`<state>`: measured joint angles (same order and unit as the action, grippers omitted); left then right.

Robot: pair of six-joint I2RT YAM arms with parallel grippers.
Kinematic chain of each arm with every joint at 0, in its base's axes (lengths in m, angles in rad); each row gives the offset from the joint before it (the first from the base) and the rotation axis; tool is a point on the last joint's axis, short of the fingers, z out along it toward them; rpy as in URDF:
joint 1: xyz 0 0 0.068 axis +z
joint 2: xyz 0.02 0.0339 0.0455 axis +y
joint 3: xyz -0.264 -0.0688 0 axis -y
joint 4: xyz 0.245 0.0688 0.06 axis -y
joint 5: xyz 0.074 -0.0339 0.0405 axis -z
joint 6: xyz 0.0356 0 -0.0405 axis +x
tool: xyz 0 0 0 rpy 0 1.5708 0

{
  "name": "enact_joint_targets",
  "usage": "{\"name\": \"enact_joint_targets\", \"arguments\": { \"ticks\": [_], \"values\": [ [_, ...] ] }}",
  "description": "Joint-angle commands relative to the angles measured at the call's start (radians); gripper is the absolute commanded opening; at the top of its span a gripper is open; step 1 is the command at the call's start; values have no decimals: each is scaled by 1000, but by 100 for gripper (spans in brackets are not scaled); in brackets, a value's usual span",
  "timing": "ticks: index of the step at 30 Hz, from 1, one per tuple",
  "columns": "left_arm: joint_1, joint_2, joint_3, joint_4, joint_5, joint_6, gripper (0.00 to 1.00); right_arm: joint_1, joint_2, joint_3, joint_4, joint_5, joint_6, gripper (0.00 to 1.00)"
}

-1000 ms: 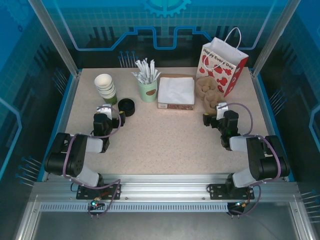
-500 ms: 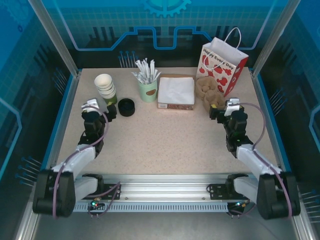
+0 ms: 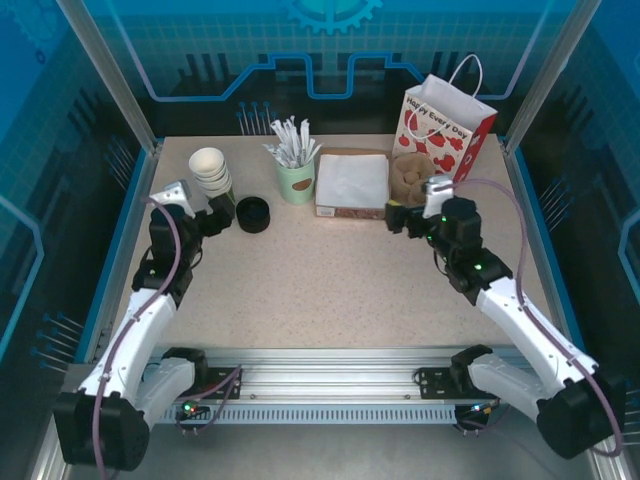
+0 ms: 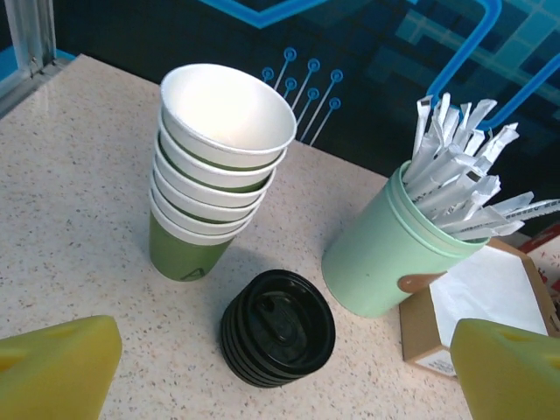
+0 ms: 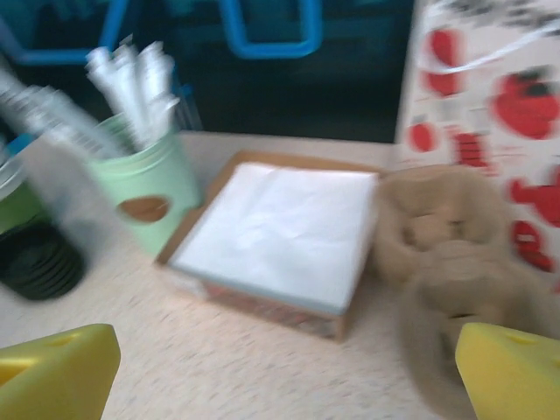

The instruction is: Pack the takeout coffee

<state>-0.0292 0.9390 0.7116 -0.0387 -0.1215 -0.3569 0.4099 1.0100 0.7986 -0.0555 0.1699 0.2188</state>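
The takeout coffee is out of view. A stack of lidless green-and-white cups stands at the back left, with a stack of black lids just to its right. My left gripper hovers open right before the lids, its yellow fingertips wide on either side with nothing between them. My right gripper is open and empty, facing the napkin box. A red-and-white paper bag stands at the back right.
A pale green cup of white wrapped sticks stands between the lids and the napkin box. Brown pulp cup carriers lie against the bag. The enclosure's frame posts and walls border the table.
Both arms have unfolded and reached forward. The left gripper moved up to the cups and lids. The right gripper swung left toward the napkin box and the carriers.
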Motion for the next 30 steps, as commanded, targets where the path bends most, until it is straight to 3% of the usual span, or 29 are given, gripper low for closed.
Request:
{"name": "enact_joint_targets", "arguments": {
  "ticks": [1, 12, 20, 30],
  "values": [
    [8, 60, 103, -134, 23, 45, 97, 91, 40, 75, -131, -72, -52, 100],
    [117, 268, 315, -222, 30, 66, 88, 213, 128, 211, -209, -174, -76, 100],
    [186, 486, 522, -300, 47, 93, 71, 231, 140, 213, -208, -182, -82, 100],
    [198, 720, 767, -414, 27, 159, 49, 243, 169, 219, -192, -193, -82, 100]
  ]
}}
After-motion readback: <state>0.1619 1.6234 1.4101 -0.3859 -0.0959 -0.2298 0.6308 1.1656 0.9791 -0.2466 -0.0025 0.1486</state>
